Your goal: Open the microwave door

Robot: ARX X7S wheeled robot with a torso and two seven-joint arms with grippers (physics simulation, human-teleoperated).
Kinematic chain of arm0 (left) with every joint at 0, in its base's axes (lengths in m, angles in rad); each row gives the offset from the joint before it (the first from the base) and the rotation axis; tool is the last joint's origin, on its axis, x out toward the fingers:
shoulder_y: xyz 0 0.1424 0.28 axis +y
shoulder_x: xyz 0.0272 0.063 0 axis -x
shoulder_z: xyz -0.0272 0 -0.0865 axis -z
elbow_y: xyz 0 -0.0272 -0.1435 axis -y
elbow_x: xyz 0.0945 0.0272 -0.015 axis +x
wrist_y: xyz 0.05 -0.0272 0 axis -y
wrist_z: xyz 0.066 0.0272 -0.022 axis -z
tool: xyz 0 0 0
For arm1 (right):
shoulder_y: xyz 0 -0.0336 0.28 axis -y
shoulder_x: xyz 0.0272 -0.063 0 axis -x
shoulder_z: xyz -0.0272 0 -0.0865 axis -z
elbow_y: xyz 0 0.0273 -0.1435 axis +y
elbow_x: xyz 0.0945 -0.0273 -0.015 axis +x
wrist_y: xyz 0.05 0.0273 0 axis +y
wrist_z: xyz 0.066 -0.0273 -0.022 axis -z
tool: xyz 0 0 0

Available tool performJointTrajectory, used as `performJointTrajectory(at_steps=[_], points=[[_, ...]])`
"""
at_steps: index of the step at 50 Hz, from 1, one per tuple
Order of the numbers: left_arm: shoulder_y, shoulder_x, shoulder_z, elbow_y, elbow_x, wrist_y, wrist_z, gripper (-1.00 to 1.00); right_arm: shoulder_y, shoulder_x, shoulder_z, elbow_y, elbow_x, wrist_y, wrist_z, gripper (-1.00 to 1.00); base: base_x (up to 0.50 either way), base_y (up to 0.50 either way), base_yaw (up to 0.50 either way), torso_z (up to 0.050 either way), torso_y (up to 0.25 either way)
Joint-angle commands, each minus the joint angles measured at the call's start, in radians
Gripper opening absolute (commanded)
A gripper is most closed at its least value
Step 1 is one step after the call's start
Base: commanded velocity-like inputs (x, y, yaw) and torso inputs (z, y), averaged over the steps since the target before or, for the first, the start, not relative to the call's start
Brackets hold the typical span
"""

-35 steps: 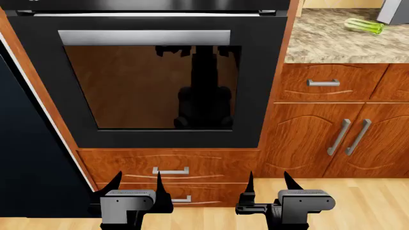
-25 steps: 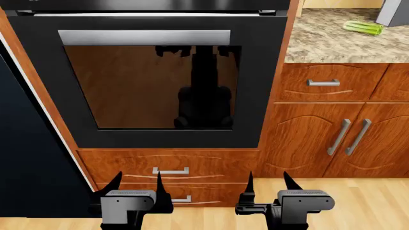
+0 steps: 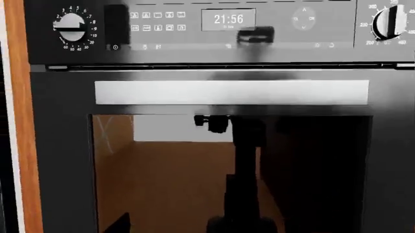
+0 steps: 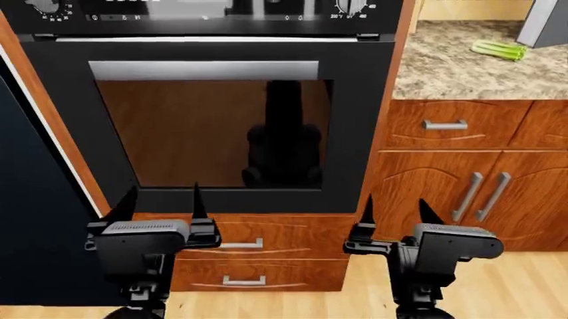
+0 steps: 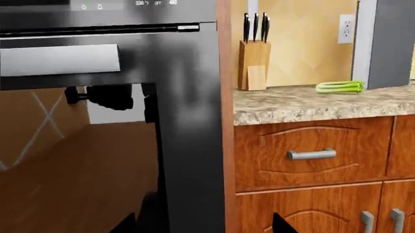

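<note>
The microwave door [image 5: 391,43] is a dark-grey panel with a lighter silver edge strip, standing on the granite counter at the far right. Only a corner of it [image 4: 550,23] shows at the top right of the head view. My left gripper [image 4: 159,199] is open in front of the black oven's lower edge, far from the microwave. My right gripper [image 4: 394,209] is open too, in front of the wood cabinet beside the oven. Both hold nothing. In the right wrist view the right gripper [image 5: 202,224] shows only its two spread fingertips.
The large black oven door [image 4: 213,126] with its silver bar handle [image 4: 204,70] fills the middle, and wooden drawers [image 4: 239,244] lie below it. A green celery bunch [image 5: 339,87] and a knife block [image 5: 253,65] are on the counter [image 4: 443,66]. A dark fridge side [image 4: 36,219] stands at the left.
Both grippers have risen from the drawer level to the oven door's lower edge and spread further apart. The head view has tilted up, and the oven's control panel now shows.
</note>
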Motion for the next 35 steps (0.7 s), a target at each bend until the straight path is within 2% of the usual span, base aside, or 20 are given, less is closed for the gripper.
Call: performJointTrajectory(at_steps=[1,10,14,25,32,35], points=[[-0.195,-0.05,-0.046,0.257,-0.041,-0.175,-0.043,1.0,0.203,0.054,0.053,-0.314,0.078,0.269,0.062,1.0,0.0,0.0,0.0,0.05,0.0],[-0.486,-0.083,-0.138,0.471,-0.212,-0.514,-0.073,1.0,0.45,0.12,0.07,-0.502,0.139,0.518,0.083,1.0,0.0,0.0,0.0,0.05,0.0],[-0.596,-0.103,-0.161,0.512,-0.263,-0.611,-0.082,1.0,0.56,0.132,0.079,-0.563,0.168,0.624,0.101,1.0,0.0,0.0,0.0,0.05,0.0],[-0.804,-0.163,-0.2,0.6,-0.352,-0.775,-0.094,1.0,0.841,0.173,0.119,-0.713,0.254,0.892,0.127,1.0,0.0,0.0,0.0,0.05,0.0],[-0.86,-0.192,-0.238,0.684,-0.408,-0.867,-0.109,1.0,0.974,0.166,0.184,-0.829,0.341,1.072,0.144,1.0,0.0,0.0,0.0,0.05,0.0],[-0.874,-0.196,-0.256,0.702,-0.426,-0.89,-0.116,1.0,1.0,0.185,0.207,-0.846,0.422,1.096,0.194,1.0,0.0,0.0,0.0,0.05,0.0]])
